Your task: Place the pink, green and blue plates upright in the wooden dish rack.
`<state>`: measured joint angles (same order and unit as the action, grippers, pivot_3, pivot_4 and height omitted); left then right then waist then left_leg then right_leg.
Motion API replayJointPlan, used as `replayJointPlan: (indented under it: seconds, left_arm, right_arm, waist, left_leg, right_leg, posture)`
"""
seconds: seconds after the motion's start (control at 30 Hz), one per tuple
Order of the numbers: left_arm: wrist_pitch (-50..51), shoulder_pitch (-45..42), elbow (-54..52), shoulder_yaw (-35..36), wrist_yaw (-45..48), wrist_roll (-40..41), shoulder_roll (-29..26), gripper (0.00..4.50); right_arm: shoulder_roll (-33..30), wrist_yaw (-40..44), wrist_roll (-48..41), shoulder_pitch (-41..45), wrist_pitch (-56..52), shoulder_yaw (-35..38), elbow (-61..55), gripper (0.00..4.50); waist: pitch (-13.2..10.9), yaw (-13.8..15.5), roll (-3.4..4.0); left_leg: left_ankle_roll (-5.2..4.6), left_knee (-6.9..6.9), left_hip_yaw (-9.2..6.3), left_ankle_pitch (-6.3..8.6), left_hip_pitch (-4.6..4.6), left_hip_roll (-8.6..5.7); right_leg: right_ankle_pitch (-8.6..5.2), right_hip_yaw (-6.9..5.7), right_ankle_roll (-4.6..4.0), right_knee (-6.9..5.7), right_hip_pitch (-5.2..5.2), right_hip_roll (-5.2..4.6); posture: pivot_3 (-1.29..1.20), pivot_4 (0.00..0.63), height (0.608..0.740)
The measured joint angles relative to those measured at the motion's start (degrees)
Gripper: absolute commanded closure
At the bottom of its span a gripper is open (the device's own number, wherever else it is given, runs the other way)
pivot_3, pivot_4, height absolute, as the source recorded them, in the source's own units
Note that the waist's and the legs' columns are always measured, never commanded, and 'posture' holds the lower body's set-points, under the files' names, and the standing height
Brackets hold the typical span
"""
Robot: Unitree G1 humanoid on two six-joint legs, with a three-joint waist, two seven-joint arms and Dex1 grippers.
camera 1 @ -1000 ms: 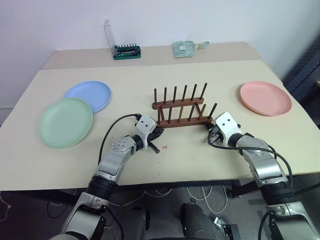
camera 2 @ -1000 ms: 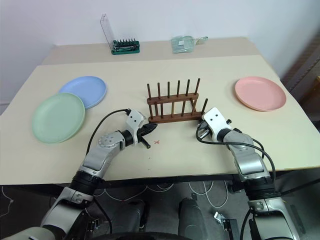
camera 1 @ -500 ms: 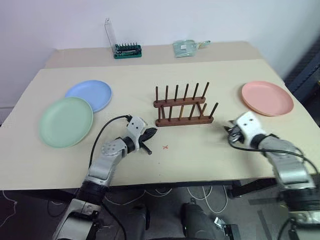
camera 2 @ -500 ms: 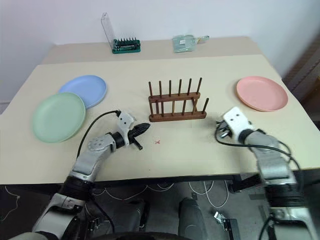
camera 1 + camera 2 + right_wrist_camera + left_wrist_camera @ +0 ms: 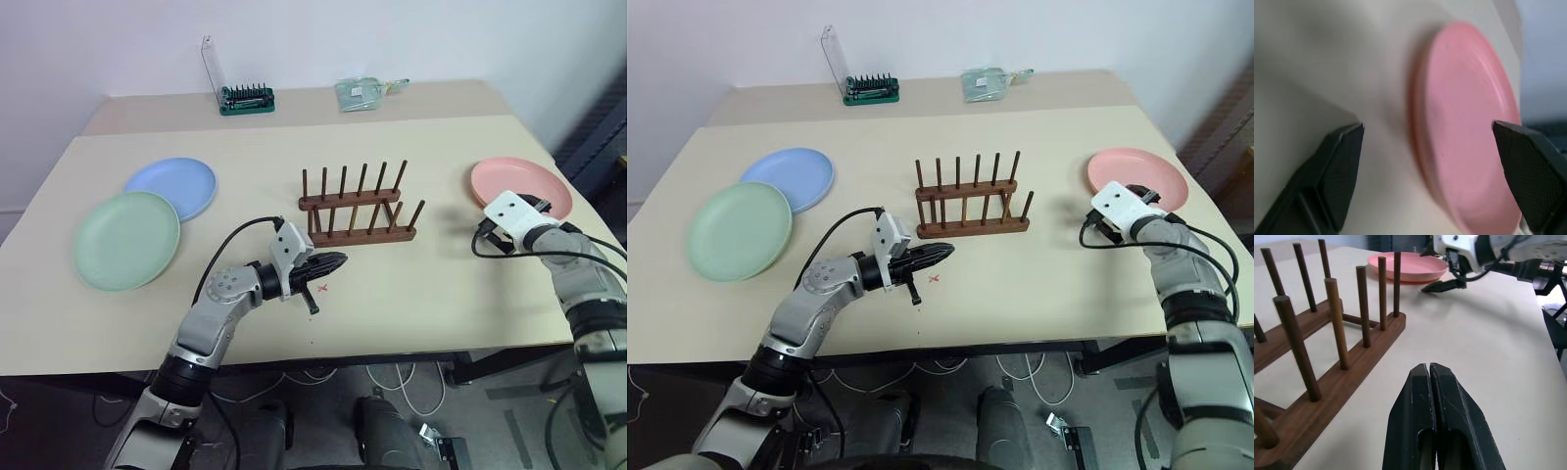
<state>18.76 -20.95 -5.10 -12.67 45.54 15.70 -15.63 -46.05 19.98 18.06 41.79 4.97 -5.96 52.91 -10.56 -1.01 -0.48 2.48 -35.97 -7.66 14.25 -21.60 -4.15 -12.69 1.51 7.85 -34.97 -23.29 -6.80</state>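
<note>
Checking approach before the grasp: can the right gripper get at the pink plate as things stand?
Probably yes. The right gripper is open, jaws spread either side of the pink plate's near rim, with the rim and some table between them. The plate lies flat, so gripping the rim may be tricky.

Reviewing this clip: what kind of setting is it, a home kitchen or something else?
Probably a lab or workshop test bench, not a kitchen: a plain beige table against a bare wall, a green tool case at the back, loose cables on the floor under the table.
</note>
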Motion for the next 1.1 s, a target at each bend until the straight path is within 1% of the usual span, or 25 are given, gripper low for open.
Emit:
replayJointPlan:
  seconds: [0.07,0.17,0.23,0.37,0.4,0.53,0.6,0.63,0.73,0.8,0.83,0.87,0.9,0.97,1.0,1.03,1.07,1.1]
  left_arm:
    - [0.4,0.1,-0.4,0.0,-0.1,0.0,-0.2,4.47]
    - [0.7,0.4,-1.2,0.1,-0.6,0.0,-0.4,4.47]
    - [1.1,1.0,-1.8,0.2,-1.0,0.0,-0.4,4.47]
    - [2.0,1.3,-2.2,0.2,-1.8,0.1,-0.3,4.47]
    - [2.1,1.3,-2.2,0.2,-1.9,0.1,-0.3,4.47]
    - [2.1,1.3,-2.2,0.2,-1.9,0.1,-0.2,4.47]
    - [2.1,1.3,-2.2,0.2,-1.9,0.1,-0.1,4.47]
    - [2.1,1.3,-2.1,0.2,-1.9,0.0,-0.1,4.47]
    - [2.0,1.2,-2.0,0.1,-1.9,0.0,0.0,4.47]
    - [2.0,1.2,-2.0,0.1,-1.9,0.0,0.0,4.47]
    - [2.0,1.2,-2.0,0.1,-1.9,0.0,0.0,4.47]
    - [2.0,1.1,-1.9,0.0,-1.9,0.0,0.1,4.47]
    - [2.0,1.1,-1.9,0.0,-1.8,0.0,0.2,4.47]
    - [1.9,1.0,-1.9,0.0,-1.8,0.0,0.3,4.47]
    - [1.9,1.1,-1.9,0.0,-1.8,0.0,0.2,4.47]
    - [1.9,1.1,-1.8,0.0,-1.8,0.0,0.1,4.47]
    - [1.9,1.1,-1.7,0.1,-1.8,0.0,0.1,4.47]
    - [1.8,1.1,-1.7,0.1,-1.8,0.0,0.1,4.47]
  right_arm:
    - [0.1,-1.2,1.1,2.3,1.8,-0.9,4.3,0.26]
    - [0.5,-2.1,2.1,4.3,3.9,-2.0,8.5,1.08]
    - [0.9,-2.3,2.1,4.6,5.1,-2.3,10.6,2.04]
    - [1.5,-2.9,2.2,4.6,6.0,-2.8,12.3,4.15]
    - [1.5,-3.0,2.2,4.6,6.1,-2.8,12.5,4.45]
    - [1.4,-4.7,2.2,3.9,6.8,-2.7,12.3,4.45]
    - [0.9,-5.1,2.3,2.4,7.7,-2.7,10.3,4.45]
    - [0.5,-5.3,2.5,1.5,8.3,-2.7,8.4,4.45]
    - [-1.0,-2.9,-0.8,-1.6,9.5,0.3,-3.2,4.45]
    - [0.2,2.4,-11.1,-3.4,5.2,5.8,-16.4,4.45]
    - [1.7,5.1,-18.4,-3.8,0.8,9.0,-23.8,4.45]
    - [3.7,8.4,-27.6,-3.9,-5.1,12.4,-33.1,4.45]
    - [4.5,10.6,-34.3,-3.6,-9.6,14.5,-40.5,4.45]
    - [4.4,12.9,-43.5,-3.7,-18.2,17.9,-49.7,4.45]
    - [4.4,13.7,-47.4,-3.9,-22.1,19.1,-52.5,4.45]
    - [4.5,14.8,-53.5,-5.0,-26.9,20.8,-55.3,4.45]
    - [4.7,15.8,-61.6,-6.2,-32.7,22.7,-58.0,4.45]
    - [5.0,16.4,-67.0,-6.8,-36.5,23.8,-59.5,4.45]
  waist:
    - [0.0,0.1,0.0]
    - [0.0,0.1,-0.01]
    - [0.0,0.1,-0.01]
    - [0.0,0.0,0.0]
    - [0.0,0.0,0.0]
    - [0.0,0.0,0.03]
    - [0.0,0.0,0.04]
    - [0.0,-0.1,0.07]
    - [-0.2,-0.3,0.24]
    - [-0.2,-0.6,0.24]
    - [-0.2,-0.8,0.23]
    - [-0.2,-0.9,0.23]
    - [-0.2,-0.8,0.21]
    - [-0.2,0.1,0.05]
    - [-0.2,0.5,0.01]
    - [-0.2,0.9,0.0]
    - [-0.2,1.2,0.0]
    - [-0.2,1.2,0.01]
  left_leg:
    - [0.0,-0.01,-0.01,0.0,-0.02,-0.01]
    - [0.0,-0.01,-0.02,0.0,0.0,-0.01]
    - [0.0,0.0,-0.02,0.0,0.01,-0.01]
    - [0.0,-0.02,-0.02,0.0,0.01,-0.02]
    - [0.0,-0.01,-0.02,0.0,0.01,-0.02]
    - [0.0,-0.01,-0.02,0.0,0.01,-0.02]
    - [0.0,0.01,-0.02,0.0,0.01,-0.02]
    - [0.0,0.01,-0.01,0.0,0.01,-0.02]
    - [0.0,0.01,0.03,0.0,0.0,-0.01]
    - [0.0,0.02,0.01,0.0,0.02,0.03]
    - [0.0,0.02,-0.02,0.0,0.01,0.04]
    - [0.0,0.02,-0.08,0.0,-0.01,0.04]
    - [-0.01,-0.01,-0.15,0.0,-0.01,0.03]
    - [-0.02,-0.05,-0.2,0.01,-0.02,0.01]
    - [-0.02,-0.11,-0.23,0.01,-0.05,0.0]
    - [-0.02,-0.14,-0.27,0.01,-0.12,-0.01]
    - [-0.03,-0.16,-0.28,0.02,-0.2,0.0]
    - [-0.04,-0.17,-0.27,0.02,-0.24,-0.01]
  right_leg:
    - [0.0,0.01,0.0,0.02,0.0,0.0]
    - [0.0,0.01,0.0,0.02,0.04,0.0]
    - [0.0,0.01,0.0,0.02,0.04,0.0]
    - [0.01,0.01,0.0,0.02,0.04,0.0]
    - [0.0,0.01,0.0,0.02,0.05,0.0]
    - [0.0,0.02,0.0,0.01,0.03,0.0]
    - [0.0,0.02,0.01,0.01,0.02,0.0]
    - [0.0,0.03,0.01,0.01,0.01,0.0]
    - [0.01,0.08,0.03,-0.01,-0.02,0.0]
    - [0.01,0.08,0.04,-0.02,-0.03,0.04]
    - [0.01,0.08,0.05,-0.04,-0.03,0.04]
    - [0.01,0.07,0.05,-0.06,-0.03,0.05]
    - [0.0,0.01,0.05,-0.06,0.0,0.05]
    - [0.0,-0.04,0.04,-0.01,0.06,0.04]
    - [0.0,-0.06,0.04,0.02,0.09,0.02]
    - [-0.01,-0.08,0.02,0.06,0.1,0.01]
    - [0.0,-0.07,0.01,0.12,0.08,0.0]
    - [0.0,-0.07,0.0,0.13,0.04,-0.01]
  posture:
    - [0.0,0.15,0.74]
    - [0.0,0.15,0.74]
    - [0.0,0.15,0.74]
    - [0.0,0.15,0.74]
    - [0.0,0.15,0.74]
    - [0.0,0.15,0.74]
    - [0.0,0.15,0.74]
    - [0.0,0.15,0.74]
    - [0.0,0.15,0.74]
    - [0.0,0.15,0.74]
    - [0.0,0.15,0.74]
    - [0.0,0.15,0.74]
    - [0.0,0.15,0.74]
    - [0.0,0.15,0.74]
    - [0.0,0.15,0.74]
    - [0.0,0.15,0.74]
    - [0.0,0.15,0.74]
    - [0.0,0.15,0.74]
